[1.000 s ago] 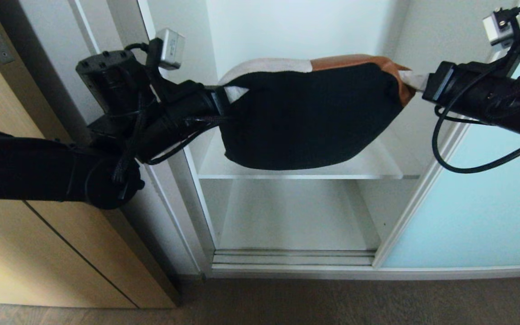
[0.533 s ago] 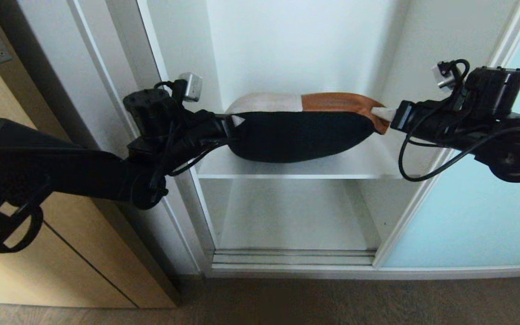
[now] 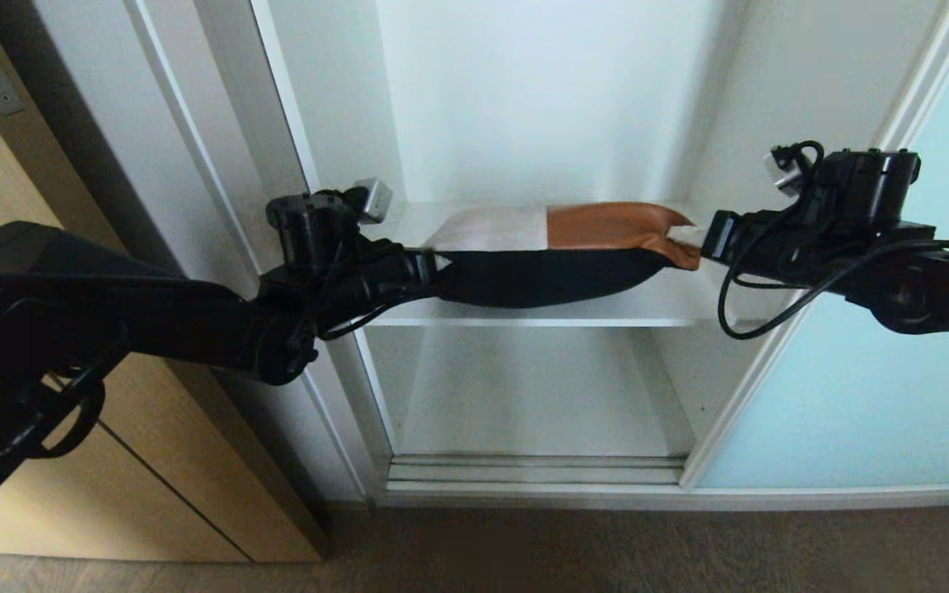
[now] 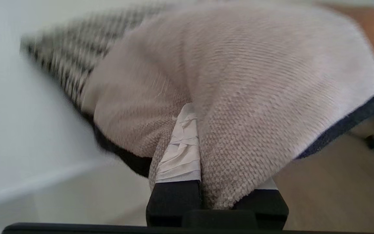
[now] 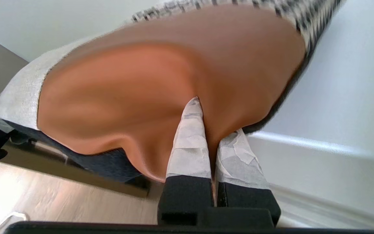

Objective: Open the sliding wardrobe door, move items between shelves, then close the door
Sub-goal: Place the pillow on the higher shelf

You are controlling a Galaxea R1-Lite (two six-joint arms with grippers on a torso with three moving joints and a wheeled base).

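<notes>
The patchwork cushion hangs stretched between my two grippers just over the front of the white shelf. Cream fabric and rust-brown leather face up, with a black underside. My left gripper is shut on the cushion's cream corner, with cloth bunched between its taped fingers. My right gripper is shut on the brown leather corner, which is pinched between its taped fingers. The frosted pale-blue sliding wardrobe door stands slid aside at the right, and the wardrobe opening is uncovered.
A lower compartment lies under the shelf, above the door track. A tan wood door stands at the left beside the white wardrobe frame. Brown floor runs along the front.
Both grippers have carried the cushion down and into the wardrobe, from above the shelf to just over its front. It now lies flatter, its black underside showing less.
</notes>
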